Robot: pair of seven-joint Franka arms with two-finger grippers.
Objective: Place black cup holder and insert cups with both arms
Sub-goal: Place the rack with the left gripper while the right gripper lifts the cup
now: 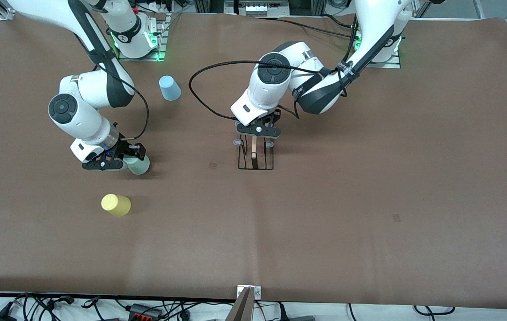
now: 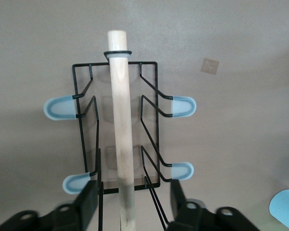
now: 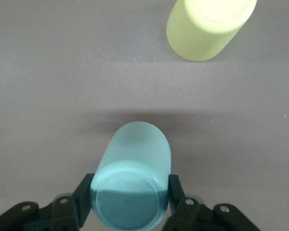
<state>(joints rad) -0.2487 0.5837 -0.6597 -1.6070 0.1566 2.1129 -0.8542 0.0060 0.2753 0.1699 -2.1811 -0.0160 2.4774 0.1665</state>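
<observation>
Brown matting is seen covering the counter in the front view, with cables strung along its nearer edge. The black cup holder stands upright near the middle of the counter, its wooden rod on top. The left hand is poised over the holder's end farther from the camera. The right hand is placed low at the right arm's end of the counter, pinching the pale green cup. The yellow cup is set nearer to the camera than the green one, and the light blue cup farther from the camera, close to the right arm's base.

From the left wrist view, the holder is seen from above, four blue-tipped prongs showing. The left hand is spread, its fingers standing apart on either side of the rod without touching it. A corner of the blue cup is caught at the edge.

From the right wrist view, the green cup is seen clamped between the fingers of the right hand, its flat base turned toward the camera. The yellow cup is seen well apart on the mat.
</observation>
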